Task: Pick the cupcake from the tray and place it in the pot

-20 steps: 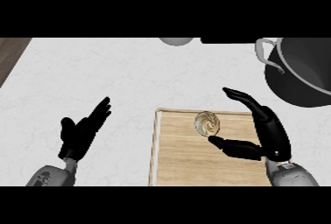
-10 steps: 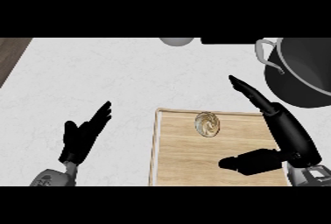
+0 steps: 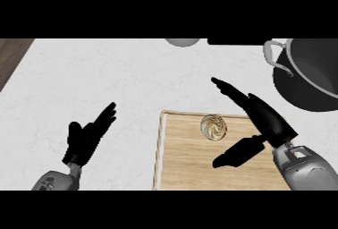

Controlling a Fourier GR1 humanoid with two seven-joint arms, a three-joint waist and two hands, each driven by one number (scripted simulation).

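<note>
Left hand [image 3: 89, 136] rests open on the left of the white counter [image 3: 99, 76], fingers straight and angled upward, well apart from everything the job concerns. Just right of it lies the wooden tray [image 3: 188, 170], its top-left corner near the middle of the view. On the tray's upper part sits the cupcake [image 3: 214, 126], pale and swirled, untouched and standing free. Right hand [image 3: 260, 118] hangs over the tray's right side, spread wide and holding nothing: fingers stretch up and left past the cupcake onto the counter, while the thumb points down and left across the boards, so the cupcake sits in the gap between them without contact. At the far right the dark pot [image 3: 310, 71] stands on the counter, partly cut by the edge, one handle toward the middle. A grey rounded object [image 3: 182, 42] shows at the top. The grasp looks not yet begun. The likely risk: closing from this angle, the fingers could nudge the small cake sideways or tip it on the tray rather than enclose it, and a late lift might clip the pot's rim
</note>
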